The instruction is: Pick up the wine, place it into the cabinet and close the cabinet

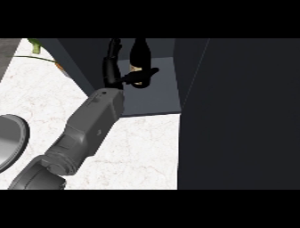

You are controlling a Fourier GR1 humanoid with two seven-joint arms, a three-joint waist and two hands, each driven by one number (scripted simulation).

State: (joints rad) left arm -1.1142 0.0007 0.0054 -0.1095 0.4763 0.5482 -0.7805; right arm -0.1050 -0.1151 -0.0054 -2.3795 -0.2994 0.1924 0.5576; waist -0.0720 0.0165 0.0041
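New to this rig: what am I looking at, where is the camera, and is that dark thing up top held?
The camera sits at the robot's head, looking steeply down at a white marble counter. The grey forearm from the lower left ends in the black left hand, whose fingers are open beside a dark wine bottle inside the open cabinet. The big dark panel at right seems to be its door, not yet shut. A rounded metal basin lies at the left edge; green leaves show top left. The right hand is out of view.
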